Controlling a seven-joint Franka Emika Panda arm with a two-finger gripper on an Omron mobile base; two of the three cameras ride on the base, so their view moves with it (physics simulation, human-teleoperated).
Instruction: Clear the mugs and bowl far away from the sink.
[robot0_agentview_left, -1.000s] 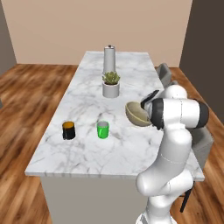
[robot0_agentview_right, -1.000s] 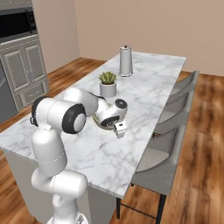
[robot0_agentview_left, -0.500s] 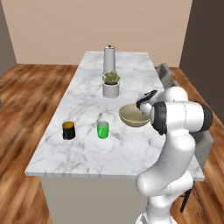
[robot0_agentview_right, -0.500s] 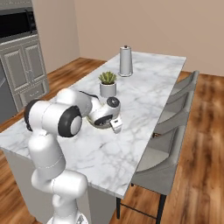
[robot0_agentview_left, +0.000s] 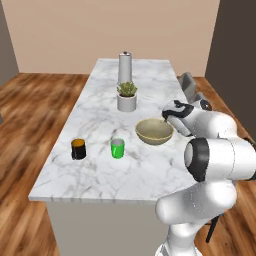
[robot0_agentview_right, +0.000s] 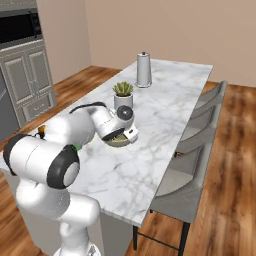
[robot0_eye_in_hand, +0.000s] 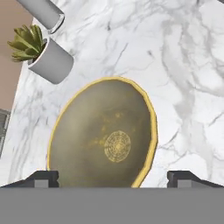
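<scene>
Here the bowl (robot0_agentview_left: 155, 132) sat upright on the marble bench (robot0_agentview_left: 105, 165), near its right edge; the hand (robot0_eye_in_hand: 113, 177) hung just over it with its jaws spread wide, holding nothing; the green mug (robot0_agentview_left: 117, 148) stood just left of the bowl, the black mug (robot0_agentview_left: 78, 149) farther left; a white potted plant (robot0_agentview_left: 127, 97) and a grey canister (robot0_agentview_left: 125, 65) stood behind.

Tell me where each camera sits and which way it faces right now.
Left base view: behind the arm's left, looking forward over the counter; arm at lower right.
Right base view: behind its right, facing the same counter; arm at lower left.
Hand view: on the hand, looking down past the open claw.
All share the bowl and plant pot.
</scene>
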